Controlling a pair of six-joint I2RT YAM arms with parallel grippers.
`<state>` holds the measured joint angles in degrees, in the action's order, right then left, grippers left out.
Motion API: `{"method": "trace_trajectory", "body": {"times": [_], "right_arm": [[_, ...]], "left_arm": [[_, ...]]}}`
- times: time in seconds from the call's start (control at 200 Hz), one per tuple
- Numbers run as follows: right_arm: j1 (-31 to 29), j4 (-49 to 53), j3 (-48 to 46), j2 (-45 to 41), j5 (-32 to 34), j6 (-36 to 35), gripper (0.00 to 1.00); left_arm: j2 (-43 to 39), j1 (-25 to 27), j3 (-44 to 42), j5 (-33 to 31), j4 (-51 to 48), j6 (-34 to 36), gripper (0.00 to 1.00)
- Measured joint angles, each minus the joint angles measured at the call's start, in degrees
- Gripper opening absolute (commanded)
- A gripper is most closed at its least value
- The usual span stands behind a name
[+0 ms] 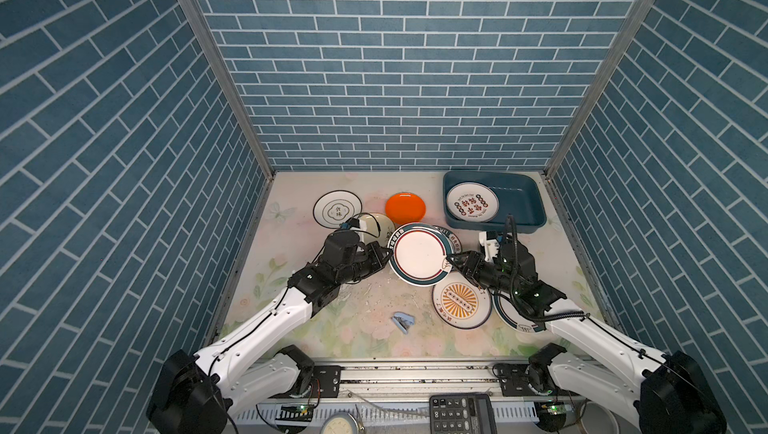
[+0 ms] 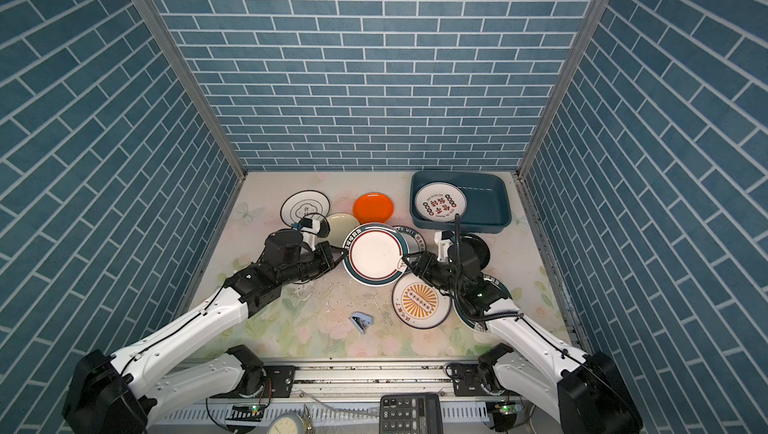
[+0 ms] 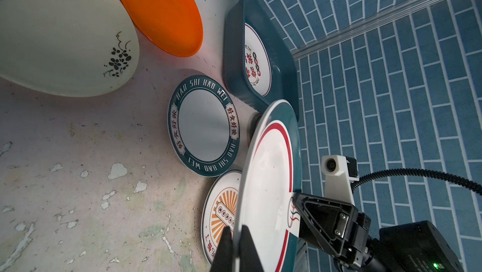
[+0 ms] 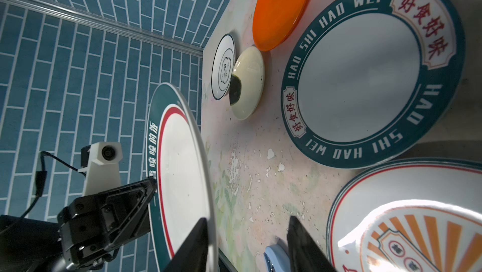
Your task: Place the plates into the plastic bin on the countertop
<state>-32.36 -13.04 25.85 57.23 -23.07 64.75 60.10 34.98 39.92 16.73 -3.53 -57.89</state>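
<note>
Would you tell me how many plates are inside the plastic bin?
1: a white, red-lettered plate at the left end of the plastic bin in both top views; any beneath it would be hidden.

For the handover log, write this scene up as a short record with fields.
Bin: plastic bin at the countertop's far right, holding one lettered plate
Held: teal-rimmed plate, raised above the countertop
Grip: left gripper shut on its rim; right gripper open, jaws straddling the opposite rim
Outside bin: orange plate, cream plate, black-edged white plate, HAO SHI HAO WEI plate, sunburst plate
Other: small blue object, unidentified
</note>
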Motion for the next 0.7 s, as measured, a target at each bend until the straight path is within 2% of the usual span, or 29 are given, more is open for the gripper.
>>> {"method": "trace_trajectory", "body": {"times": [0.285,0.475,0.615,0.645,0.7], "right_arm": [[-0.8,-0.6,0.6,1.6,0.4,0.0,0.27],[-1.2,-1.7,0.8,2.0,0.1,0.8,0.00],[-1.2,-2.0,1.3,2.0,0.1,2.0,0.00],[-1.2,-2.0,1.3,2.1,0.2,2.1,0.00],[-1.2,-2.1,1.3,2.1,0.1,2.1,0.00]], "left_arm": [[1.8,1.1,0.8,-0.1,-0.3,1.2,0.00],[2.0,1.5,1.4,-1.2,-1.8,2.4,0.00],[2.5,1.2,1.5,-1.9,-2.0,2.1,0.00],[2.5,1.2,1.5,-2.0,-2.0,2.1,0.11],[2.5,1.3,1.5,-2.1,-2.1,2.6,0.41]]}}
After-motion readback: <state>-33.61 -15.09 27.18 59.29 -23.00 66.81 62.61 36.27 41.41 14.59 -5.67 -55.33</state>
